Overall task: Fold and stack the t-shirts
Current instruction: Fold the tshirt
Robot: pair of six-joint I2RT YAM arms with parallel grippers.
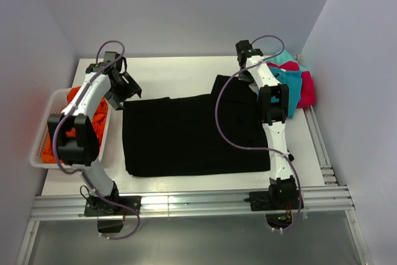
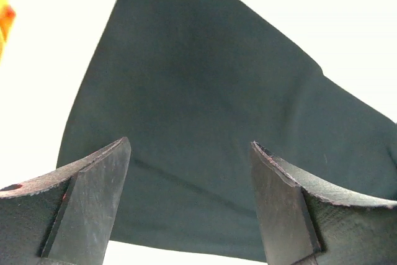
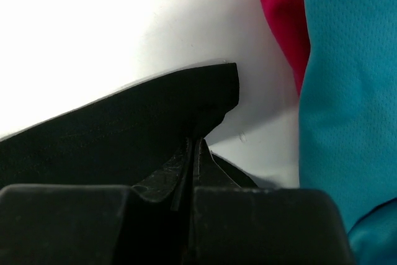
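Black shirt (image 1: 186, 134) lies mid-table, looks part-folded. Right gripper (image 3: 193, 144) is clamped on its 1 o'clock corner; left gripper (image 2: 189, 144) hovers with jaws apart over its 10 o'clock corner. Teal shirt (image 1: 288, 79) and pink shirt (image 1: 306, 94) are heaped at 2 o'clock, orange shirt (image 1: 74, 97) in basket (image 1: 43, 134) at 9 o'clock. No stack yet.

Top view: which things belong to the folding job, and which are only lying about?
Job: black shirt, teal shirt, pink shirt, orange shirt.
Lying about: basket around the orange shirt, table.
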